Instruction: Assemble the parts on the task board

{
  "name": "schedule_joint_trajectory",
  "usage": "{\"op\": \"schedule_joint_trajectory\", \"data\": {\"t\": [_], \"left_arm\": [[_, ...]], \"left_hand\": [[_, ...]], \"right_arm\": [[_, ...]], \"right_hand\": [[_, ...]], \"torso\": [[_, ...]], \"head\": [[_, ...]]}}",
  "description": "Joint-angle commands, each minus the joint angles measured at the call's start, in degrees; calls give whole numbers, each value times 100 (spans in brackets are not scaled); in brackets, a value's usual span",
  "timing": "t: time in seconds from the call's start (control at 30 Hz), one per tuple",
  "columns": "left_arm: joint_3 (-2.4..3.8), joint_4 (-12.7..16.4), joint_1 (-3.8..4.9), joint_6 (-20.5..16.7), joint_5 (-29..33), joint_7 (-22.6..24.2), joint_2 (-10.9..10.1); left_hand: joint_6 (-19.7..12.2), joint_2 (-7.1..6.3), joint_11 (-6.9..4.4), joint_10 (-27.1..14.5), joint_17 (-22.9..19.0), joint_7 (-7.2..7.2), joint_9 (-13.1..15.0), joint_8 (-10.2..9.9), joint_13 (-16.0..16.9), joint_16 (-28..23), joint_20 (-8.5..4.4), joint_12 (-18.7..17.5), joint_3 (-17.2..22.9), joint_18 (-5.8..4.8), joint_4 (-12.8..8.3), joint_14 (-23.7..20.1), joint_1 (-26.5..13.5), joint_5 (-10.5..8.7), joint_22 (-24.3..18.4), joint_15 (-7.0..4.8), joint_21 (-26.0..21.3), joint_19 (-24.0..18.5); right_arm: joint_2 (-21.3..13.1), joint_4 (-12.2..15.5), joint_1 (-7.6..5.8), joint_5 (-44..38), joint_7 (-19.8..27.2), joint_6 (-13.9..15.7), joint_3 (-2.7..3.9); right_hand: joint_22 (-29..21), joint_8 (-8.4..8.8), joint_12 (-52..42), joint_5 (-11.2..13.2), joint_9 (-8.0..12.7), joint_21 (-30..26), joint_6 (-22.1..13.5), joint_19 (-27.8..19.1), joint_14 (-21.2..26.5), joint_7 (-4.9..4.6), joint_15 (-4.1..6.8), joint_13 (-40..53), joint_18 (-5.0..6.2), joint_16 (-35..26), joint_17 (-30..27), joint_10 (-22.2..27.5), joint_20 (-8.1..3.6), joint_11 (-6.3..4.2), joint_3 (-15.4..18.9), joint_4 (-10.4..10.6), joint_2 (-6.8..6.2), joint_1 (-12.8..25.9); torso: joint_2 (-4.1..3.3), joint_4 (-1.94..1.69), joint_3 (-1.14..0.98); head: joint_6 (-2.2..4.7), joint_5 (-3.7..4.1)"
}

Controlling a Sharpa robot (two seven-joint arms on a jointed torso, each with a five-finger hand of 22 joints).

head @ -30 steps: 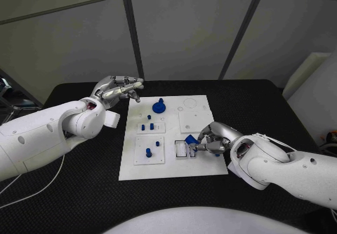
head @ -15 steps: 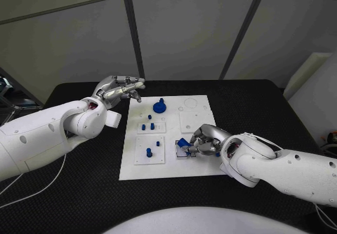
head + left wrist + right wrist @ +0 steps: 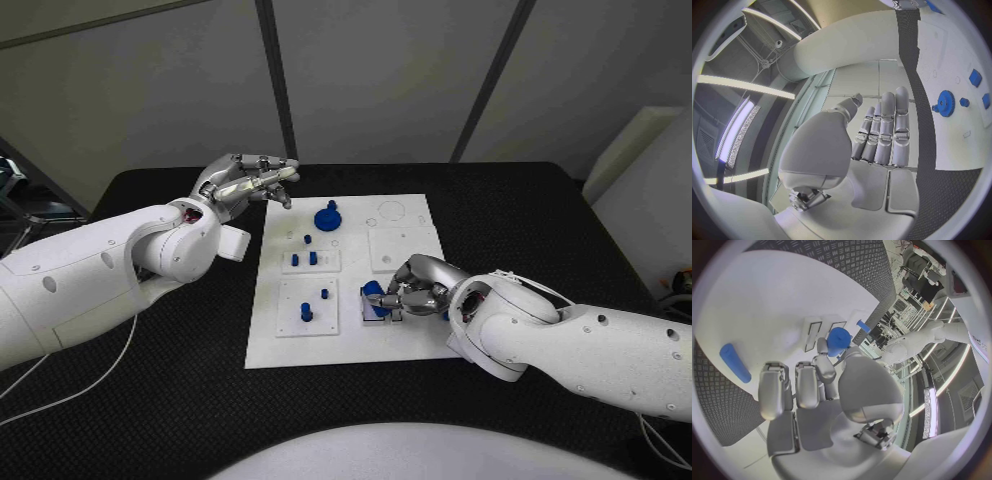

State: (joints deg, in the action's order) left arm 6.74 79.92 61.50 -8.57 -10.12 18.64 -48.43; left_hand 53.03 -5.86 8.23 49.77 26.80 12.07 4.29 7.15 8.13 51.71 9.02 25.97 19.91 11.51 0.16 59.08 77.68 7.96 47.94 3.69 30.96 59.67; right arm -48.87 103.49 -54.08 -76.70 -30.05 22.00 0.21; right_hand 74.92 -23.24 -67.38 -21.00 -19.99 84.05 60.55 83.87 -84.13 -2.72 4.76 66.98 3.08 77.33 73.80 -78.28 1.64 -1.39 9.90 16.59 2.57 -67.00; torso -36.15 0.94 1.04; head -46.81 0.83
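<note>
task board [image 3: 346, 330] is our landmark: the white plate lies in the middle of the black table [image 3: 173, 400]. we see our right hand [image 3: 408, 290] over its right half, toward the near edge, fingers closed around a small blue part [image 3: 375, 293] that sits at a small rectangular frame on the board. in the right wrist view that blue part [image 3: 838, 340] is pinched at the fingertips. a blue gear [image 3: 327, 217] stands near the board's far edge, and blue pegs [image 3: 304, 260] stand in the plates on the board's left half. our left hand [image 3: 245, 180] hangs just off the board's far left corner, holding nothing, fingers lying side by side and straight in the left wrist view.
</note>
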Motion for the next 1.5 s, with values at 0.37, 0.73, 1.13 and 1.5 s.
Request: {"op": "schedule_joint_trajectory", "data": {"t": [0.37,0.73,1.13,1.5], "left_arm": [[4,9,10,75,21,33,-6],[4,6,10,76,21,31,-9],[4,2,10,81,21,32,-16],[4,-3,9,79,21,34,-15]], "left_hand": [[-28,43,-4,-45,-5,-25,7,31,1,-31,20,20,-43,-105,3,-32,-31,5,-5,3,-38,-4],[-33,46,-3,-51,-8,-24,6,33,0,-31,20,25,-47,-104,2,-32,-28,6,-8,3,-41,-2],[-33,46,-3,-51,-8,-24,6,33,0,-31,20,25,-47,-104,2,-32,-28,6,-8,3,-41,-2],[-36,49,-3,-56,-11,-23,6,34,-1,-32,20,28,-48,-104,0,-32,-24,6,-10,3,-43,-1]], "right_arm": [[25,-4,-6,-41,-31,-31,3],[10,35,-6,-70,102,-113,3],[-71,158,-5,-356,253,-351,0],[-185,171,-4,-654,94,-13,-2]], "right_hand": [[338,107,94,720,-162,22,15,36,-304,-33,6,67,-49,15,-5,-3,-10,29,425,15,-6,584],[331,134,124,532,-237,15,5,29,-304,-31,0,95,-45,12,-6,-1,-11,28,443,-53,26,386],[385,176,132,1037,-379,36,21,50,-309,-11,26,196,-57,35,24,-33,-27,3,130,-834,-78,-911],[388,211,175,1000,-408,36,36,49,-305,1,37,198,-57,21,8,-31,-37,-11,15,-969,-4,-1119]], "torso": [[3,2,1],[8,6,3],[9,10,2],[13,10,0]], "head": [[-5,15],[-11,22],[-17,4],[-1,25]]}}
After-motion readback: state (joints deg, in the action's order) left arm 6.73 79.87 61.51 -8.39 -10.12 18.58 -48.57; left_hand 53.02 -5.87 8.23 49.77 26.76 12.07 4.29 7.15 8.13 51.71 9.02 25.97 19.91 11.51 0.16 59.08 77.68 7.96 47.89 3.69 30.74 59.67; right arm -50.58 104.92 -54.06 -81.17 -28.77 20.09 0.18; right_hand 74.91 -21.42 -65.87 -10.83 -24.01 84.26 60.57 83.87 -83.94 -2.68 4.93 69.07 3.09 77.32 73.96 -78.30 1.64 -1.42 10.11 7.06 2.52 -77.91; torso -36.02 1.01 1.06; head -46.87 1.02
